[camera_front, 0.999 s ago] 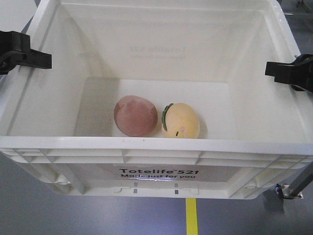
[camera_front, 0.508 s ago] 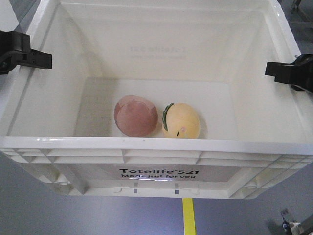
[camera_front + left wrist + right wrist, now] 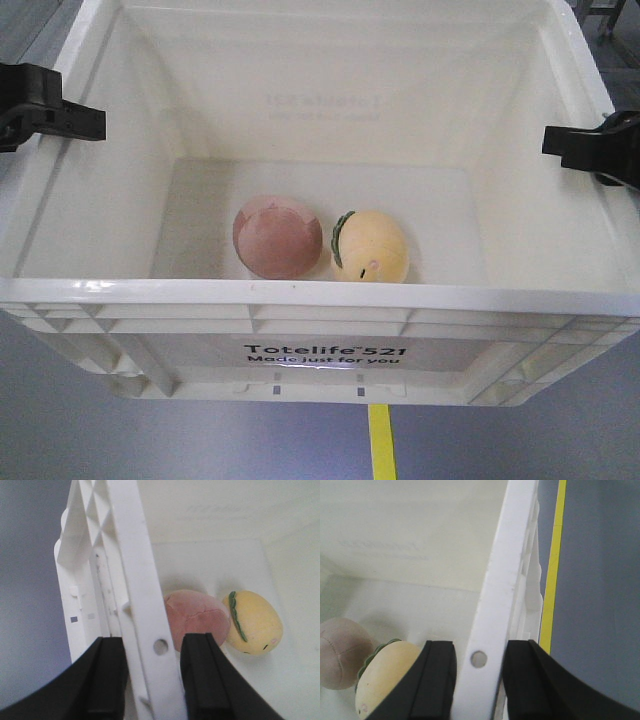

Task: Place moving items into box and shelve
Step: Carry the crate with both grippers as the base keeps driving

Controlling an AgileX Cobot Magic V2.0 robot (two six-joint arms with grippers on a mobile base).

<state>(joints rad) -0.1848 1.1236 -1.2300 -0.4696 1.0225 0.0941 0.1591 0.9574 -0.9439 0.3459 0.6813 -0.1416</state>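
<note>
The white box (image 3: pixel 320 295), printed "Totelife 521", hangs above the grey floor between my two arms. My left gripper (image 3: pixel 62 117) is shut on its left rim (image 3: pixel 135 570), and my right gripper (image 3: pixel 585 146) is shut on its right rim (image 3: pixel 512 565). Each wrist view shows one black finger inside the wall and one outside: left gripper (image 3: pixel 152 652), right gripper (image 3: pixel 479 655). On the box floor, touching side by side, lie the moving items: a pink-brown ball (image 3: pixel 277 236) (image 3: pixel 197 617) (image 3: pixel 337 652) and a yellow egg toy with a green edge (image 3: pixel 370 246) (image 3: pixel 255 622) (image 3: pixel 385 672). The shelve is out of view.
A grey floor lies under the box, with a yellow line (image 3: pixel 380 445) (image 3: pixel 552 565) running along it below the front wall. A bit of grey metal frame (image 3: pixel 605 12) shows at the top right corner.
The box and both grippers hold the same place in view. The floor beneath has slid: a metal stand at the lower right has left the view and the yellow line has drifted slightly left.
</note>
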